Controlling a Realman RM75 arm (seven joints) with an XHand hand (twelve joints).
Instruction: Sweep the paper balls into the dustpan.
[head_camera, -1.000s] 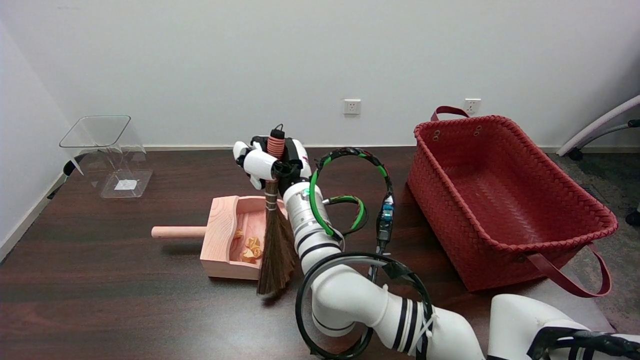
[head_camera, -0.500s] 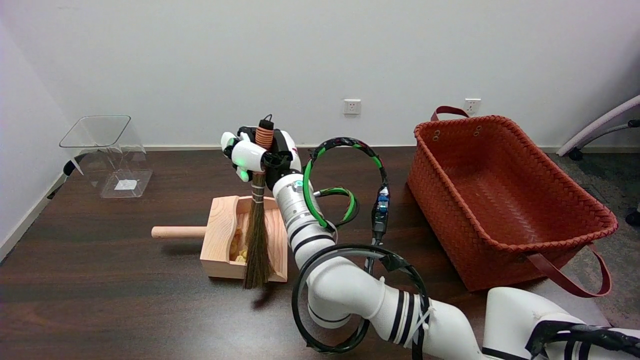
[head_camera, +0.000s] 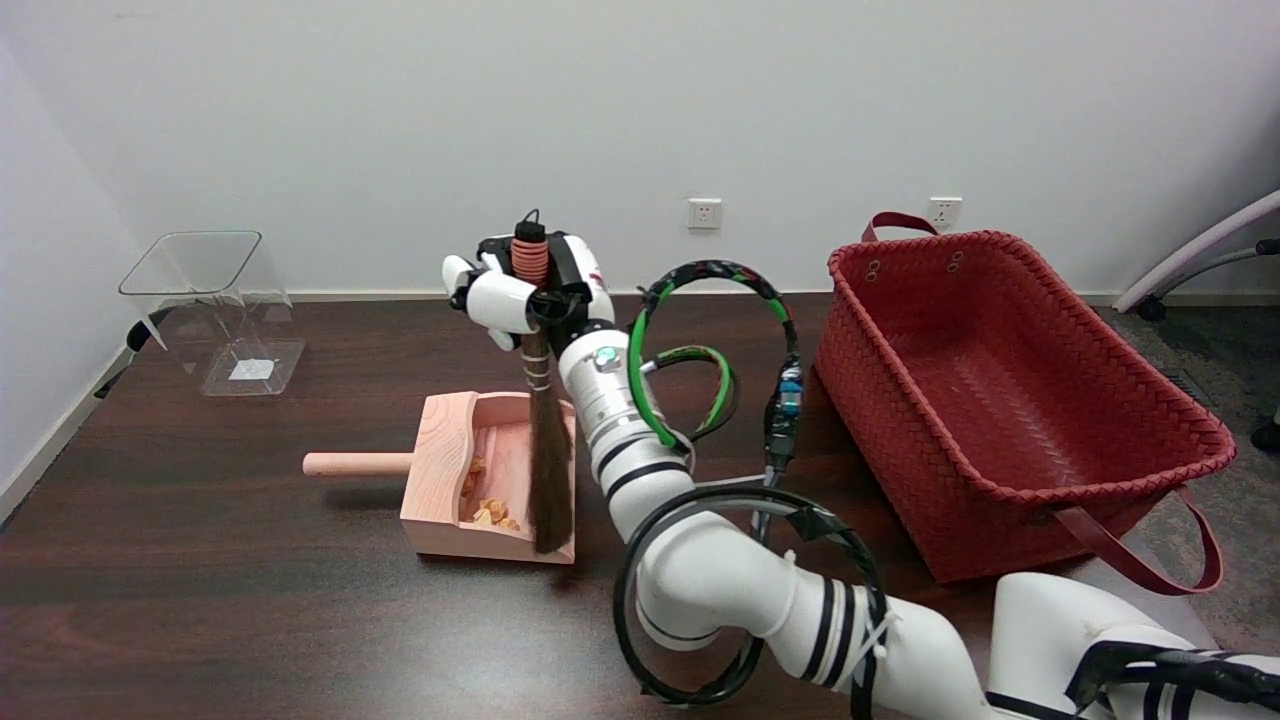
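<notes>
My right hand grips the upper handle of a small straw broom, which hangs upright with its bristles over the open right side of the wooden dustpan. Yellowish paper balls lie inside the dustpan near its front wall, just left of the bristles. The dustpan's round handle points left. The broom's orange-wrapped top sticks out above my hand.
A large red woven basket stands at the right of the dark table. A clear plastic container sits at the far left by the wall. My arm with its cable loops fills the middle foreground.
The hand has risen and drifted slightly, lifting the broom. Its bristles, earlier spread low at the dustpan's front, now hang narrow over the dustpan's right edge. The paper balls stay inside.
</notes>
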